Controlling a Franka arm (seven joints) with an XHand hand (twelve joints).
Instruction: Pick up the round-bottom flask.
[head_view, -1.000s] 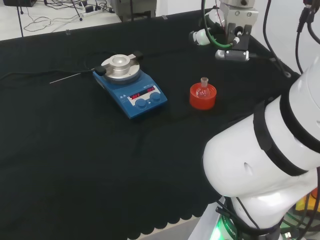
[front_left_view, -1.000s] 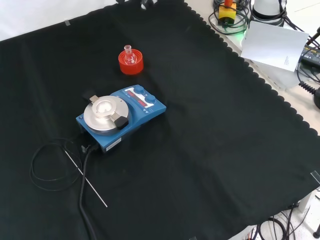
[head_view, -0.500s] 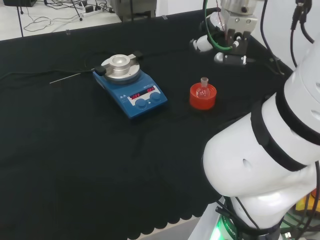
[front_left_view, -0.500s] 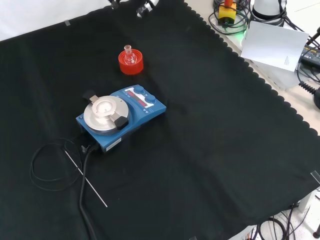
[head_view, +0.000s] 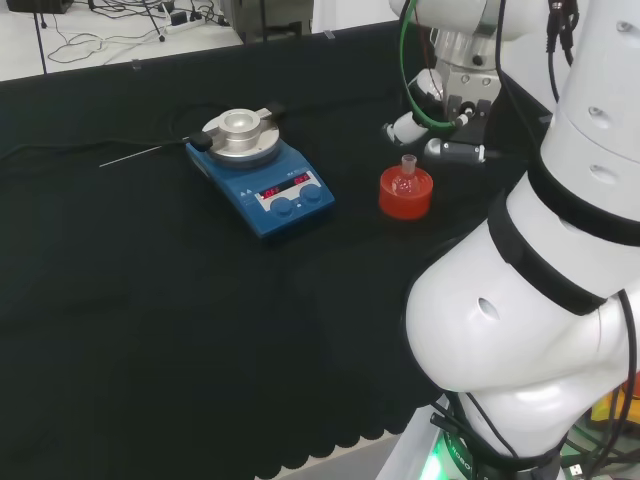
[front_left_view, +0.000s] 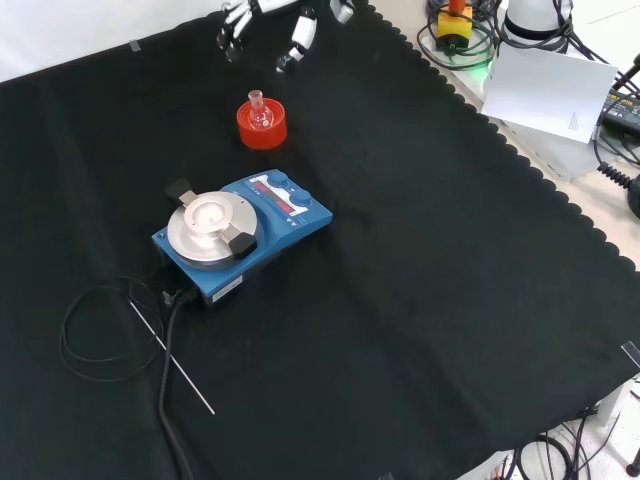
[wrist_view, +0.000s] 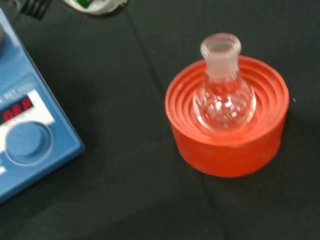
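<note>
A small clear round-bottom flask (head_view: 406, 176) stands upright in a red ribbed ring stand (head_view: 405, 197) on the black cloth. In the front view the flask (front_left_view: 259, 110) and stand (front_left_view: 262, 127) lie near the top, left of the middle. My hand (head_view: 432, 128) hovers above and just behind the stand in the head view, with its fingers (front_left_view: 299, 36) spread, partly bent and empty. It does not touch the flask. The wrist view looks down on the flask (wrist_view: 223, 92), which appears empty, seated in the stand (wrist_view: 227, 147).
A blue hotplate stirrer (front_left_view: 240, 233) with a silver round top stands close to the stand; its corner (wrist_view: 25, 125) shows in the wrist view. A black cable (front_left_view: 95, 330) and a thin metal rod (front_left_view: 172, 360) lie beyond it. The cloth's scalloped edge (front_left_view: 520, 150) runs along the right.
The hand has come down and nearer to the flask, entering the front view from the top. The flask, stand and hotplate have not moved.
</note>
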